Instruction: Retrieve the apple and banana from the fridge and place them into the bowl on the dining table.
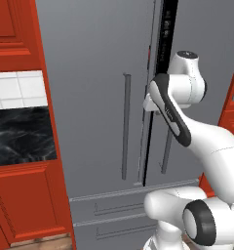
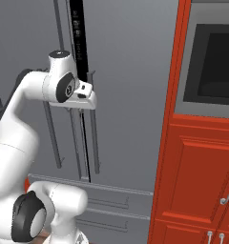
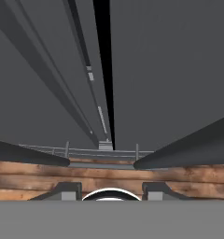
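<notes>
Opening the fridge (image 1: 99, 97), whose doors show a narrow dark gap and presumably hide the apple and banana: the gripper (image 3: 112, 186), jaws parted and empty, should square onto the right door's bar handle (image 1: 165, 158) before closing.

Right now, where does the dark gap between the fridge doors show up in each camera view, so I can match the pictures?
Left base view: the dark gap runs from top right of centre down and leftward, partly behind the arm.
Right base view: dark gap at upper left, running down behind the arm's wrist.
Hand view: dark gap from top centre, narrowing downward.
Shared landmark: the top drawer edge where the gap ends.
</notes>
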